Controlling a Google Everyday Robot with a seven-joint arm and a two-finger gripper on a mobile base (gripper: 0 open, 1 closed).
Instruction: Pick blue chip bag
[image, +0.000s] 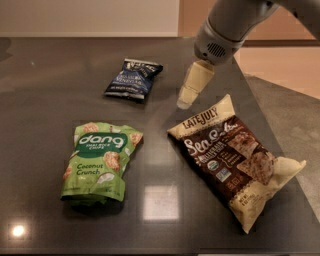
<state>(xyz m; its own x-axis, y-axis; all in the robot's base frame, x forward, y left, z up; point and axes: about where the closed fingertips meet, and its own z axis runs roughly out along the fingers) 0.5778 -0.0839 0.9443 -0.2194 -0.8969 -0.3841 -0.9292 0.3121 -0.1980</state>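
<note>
Camera view, single frame; contents are listed left to right.

Item 1. Green "dang" bag (100, 160), one. It is laid flat and face up in the lower left of the frame, on the dark table (45, 85). It is not the item wanted.

Item 2. Blue chip bag (134, 79), one. Small, dark navy, white lettering. It is laid flat at upper centre-left, well apart from the green bag below it. It is touched by nothing.

Item 3. Gripper (186, 99), one. Cream-coloured, carried on a grey arm that enters from the upper right. It is held above the table at upper centre, near the blue chip bag and to that bag's right, with its tip angled down and to the left. No contact with any bag is seen. Whether it is released or clenched cannot be told; nothing is seen to be grasped.

Item 4. Brown-and-cream "Late July" bag (235, 160), one. Largest of the three, it is laid diagonally at right and lower right, its upper corner just below the gripper tip. It is not wanted.

Totals: bags, three, one of each kind; grippers, one; tables, one.

Step in hand, as judged: approach; the pick is not yet made.

Next move, as judged: the gripper is to be carried left until it is over the blue chip bag, then lowered and closed across the crinkled body. A low, well-centred grasp is called for by a thin bag lying flat on a hard top.
</note>
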